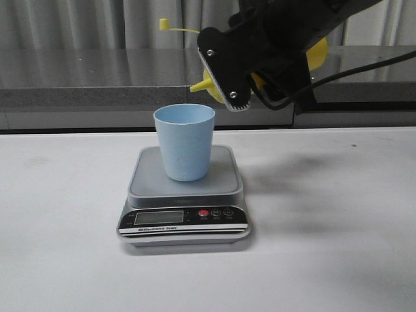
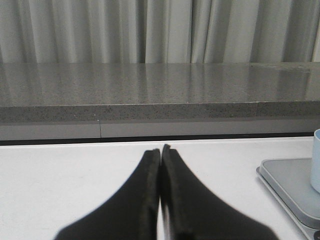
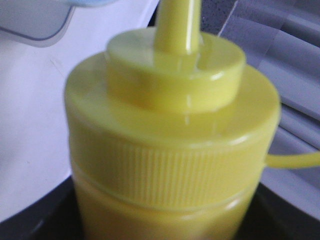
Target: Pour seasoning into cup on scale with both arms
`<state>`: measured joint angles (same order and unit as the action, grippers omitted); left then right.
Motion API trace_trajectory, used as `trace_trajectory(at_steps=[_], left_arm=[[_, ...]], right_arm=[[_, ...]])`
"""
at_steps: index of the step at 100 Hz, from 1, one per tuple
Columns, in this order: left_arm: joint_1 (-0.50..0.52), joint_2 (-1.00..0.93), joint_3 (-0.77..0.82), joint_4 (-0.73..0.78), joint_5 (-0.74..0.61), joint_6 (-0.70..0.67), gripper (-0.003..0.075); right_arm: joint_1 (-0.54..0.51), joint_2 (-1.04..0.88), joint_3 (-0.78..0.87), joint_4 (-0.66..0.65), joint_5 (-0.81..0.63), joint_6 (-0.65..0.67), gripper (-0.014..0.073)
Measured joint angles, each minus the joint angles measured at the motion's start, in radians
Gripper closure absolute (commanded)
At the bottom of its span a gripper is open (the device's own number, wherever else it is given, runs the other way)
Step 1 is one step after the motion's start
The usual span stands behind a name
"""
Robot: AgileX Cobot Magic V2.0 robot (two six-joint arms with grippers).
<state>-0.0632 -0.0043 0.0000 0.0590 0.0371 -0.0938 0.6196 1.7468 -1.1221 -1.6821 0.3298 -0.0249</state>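
Observation:
A pale blue cup (image 1: 184, 143) stands upright on the grey platform of the scale (image 1: 184, 224). My right gripper (image 1: 244, 78) is shut on the yellow seasoning bottle (image 1: 318, 55) and holds it tipped on its side in the air. The bottle's nozzle (image 1: 200, 86) points left, just above and behind the cup's rim. Its cap strap (image 1: 170, 27) sticks up to the left. The right wrist view is filled by the bottle (image 3: 170, 135). My left gripper (image 2: 161, 150) is shut on nothing, above the white table to the left of the scale (image 2: 290, 185). It is outside the front view.
A grey stone ledge (image 1: 91, 91) and curtains run along the back of the white table (image 1: 65, 247). The right arm's shadow falls on the table to the right of the scale.

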Motion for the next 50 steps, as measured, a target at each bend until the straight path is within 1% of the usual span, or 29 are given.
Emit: trace_trajectory(at_steps=[16,23,37,50], left_arm=[[0.000,0.000,0.000,0.000,0.000,0.000,0.0740],[0.000,0.000,0.000,0.000,0.000,0.000,0.0740],[0.000,0.000,0.000,0.000,0.000,0.000,0.0740],[0.000,0.000,0.000,0.000,0.000,0.000,0.0740]], right_arm=[[0.000,0.000,0.000,0.000,0.000,0.025,0.0294],[0.000,0.000,0.000,0.000,0.000,0.073,0.0294],[0.000,0.000,0.000,0.000,0.000,0.225,0.0294],[0.000,-0.024,0.000,0.000,-0.002,0.419,0.0294]])
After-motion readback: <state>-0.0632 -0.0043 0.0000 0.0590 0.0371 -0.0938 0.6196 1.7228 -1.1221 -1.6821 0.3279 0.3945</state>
